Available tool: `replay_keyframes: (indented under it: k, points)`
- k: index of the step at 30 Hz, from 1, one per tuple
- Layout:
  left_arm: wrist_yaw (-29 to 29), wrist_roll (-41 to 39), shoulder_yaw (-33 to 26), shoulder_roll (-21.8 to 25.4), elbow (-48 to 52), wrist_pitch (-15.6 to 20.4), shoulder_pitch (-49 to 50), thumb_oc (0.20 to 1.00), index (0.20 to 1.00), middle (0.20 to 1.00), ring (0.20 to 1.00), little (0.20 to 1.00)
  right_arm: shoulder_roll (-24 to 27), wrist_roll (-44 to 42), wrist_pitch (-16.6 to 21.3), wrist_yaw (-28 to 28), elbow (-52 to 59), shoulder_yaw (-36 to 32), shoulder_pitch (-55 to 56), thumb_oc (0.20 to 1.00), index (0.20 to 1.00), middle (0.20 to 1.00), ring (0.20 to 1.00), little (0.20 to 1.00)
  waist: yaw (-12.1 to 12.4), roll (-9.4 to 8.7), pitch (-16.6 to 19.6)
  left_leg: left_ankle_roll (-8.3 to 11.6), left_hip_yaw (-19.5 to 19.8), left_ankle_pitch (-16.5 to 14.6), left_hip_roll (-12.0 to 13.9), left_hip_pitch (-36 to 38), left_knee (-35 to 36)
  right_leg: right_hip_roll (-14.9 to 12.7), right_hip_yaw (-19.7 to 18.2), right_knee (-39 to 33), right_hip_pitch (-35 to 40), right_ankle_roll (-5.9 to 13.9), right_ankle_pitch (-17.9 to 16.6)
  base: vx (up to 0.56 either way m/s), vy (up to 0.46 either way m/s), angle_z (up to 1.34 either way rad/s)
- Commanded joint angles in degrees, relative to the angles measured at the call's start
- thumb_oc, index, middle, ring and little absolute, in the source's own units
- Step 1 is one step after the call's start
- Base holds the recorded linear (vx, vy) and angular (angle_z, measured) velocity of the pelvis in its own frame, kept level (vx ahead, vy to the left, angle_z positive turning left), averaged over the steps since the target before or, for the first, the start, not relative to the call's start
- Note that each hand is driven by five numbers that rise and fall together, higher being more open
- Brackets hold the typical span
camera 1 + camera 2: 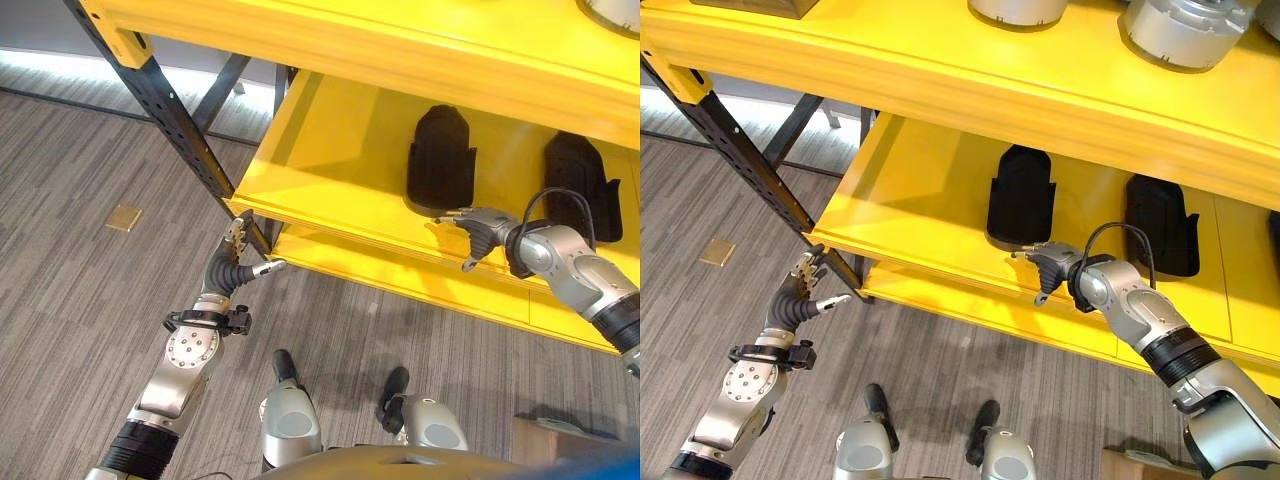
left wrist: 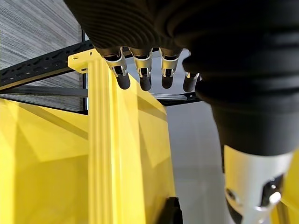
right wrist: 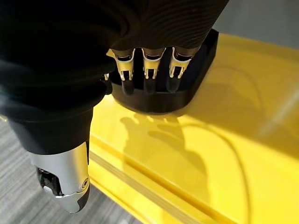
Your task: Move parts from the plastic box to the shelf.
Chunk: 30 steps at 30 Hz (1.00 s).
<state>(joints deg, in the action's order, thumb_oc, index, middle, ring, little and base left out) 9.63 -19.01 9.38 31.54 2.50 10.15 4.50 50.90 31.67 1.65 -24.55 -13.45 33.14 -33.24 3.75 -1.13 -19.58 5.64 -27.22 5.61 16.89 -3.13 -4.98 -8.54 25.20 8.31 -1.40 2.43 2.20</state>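
Two black moulded parts lie on the yellow shelf: one towards the middle, another further right. My right hand hovers at the shelf's front edge, just before the nearer part, open and holding nothing. In the right wrist view its fingers reach over that part and its thumb hangs past the shelf lip. My left hand is open and idle beside the shelf's left front corner, fingers straight.
A black perforated post slants down to the shelf's left corner, close to the left hand. Silver-grey round parts stand on the upper yellow shelf. A brass plate sits in the grey carpet. A brown box shows at the lower right.
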Motion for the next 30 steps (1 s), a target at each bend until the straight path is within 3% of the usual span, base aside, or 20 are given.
replay_keyframes:
  k: [1, 8, 22, 30]
  points:
    - [-0.01, 0.20, -2.18, 0.21, 2.51, 1.72, 0.60, 1.000, 1.000, 1.000, 1.000, 1.000, 2.07, -1.89, -0.11, -1.08, 2.17, 0.27, -1.24, 1.000, 1.000, 1.000, 1.000, 1.000, -0.43, -2.57, 1.50, 5.60, -2.15, -4.92, 4.81, 2.57, -8.35, -2.30, 0.46, -2.81, -0.35, 3.92, 0.73, 0.00, 0.000, 0.00]
    - [-0.13, -0.04, -2.11, 0.32, 2.02, 2.42, 0.28, 1.000, 1.000, 1.000, 1.000, 1.000, 0.80, -6.12, -1.96, 1.52, 2.23, -1.80, 0.58, 1.000, 1.000, 1.000, 1.000, 1.000, -0.86, -2.24, 1.37, 5.16, -2.26, -5.39, 4.22, 2.55, -7.99, -2.61, 0.31, -2.48, -0.89, 4.06, 0.71, 0.00, 0.000, 0.00]
    - [0.83, 0.18, -1.38, -0.56, 2.36, 0.82, -0.34, 1.000, 1.000, 1.000, 1.000, 1.000, -2.37, -9.72, -2.18, 3.86, -1.62, -5.01, 0.25, 1.000, 1.000, 1.000, 1.000, 1.000, -0.95, -1.83, 1.96, 4.51, -1.77, -6.16, 3.74, 2.80, -8.13, -2.82, 0.20, -1.70, -0.40, 3.67, 1.32, 0.00, 0.001, 0.01]
    - [-0.19, -0.82, -0.75, -0.43, 2.24, 0.90, -0.56, 1.000, 1.000, 1.000, 1.000, 1.000, -3.41, -9.81, -2.45, 2.36, -3.29, -5.32, -2.62, 1.000, 1.000, 1.000, 1.000, 1.000, -0.53, -1.55, 2.36, 4.31, -1.41, -6.58, 3.34, 2.92, -8.29, -2.66, 0.24, -1.38, -0.18, 3.45, 1.70, 0.01, 0.000, 0.00]
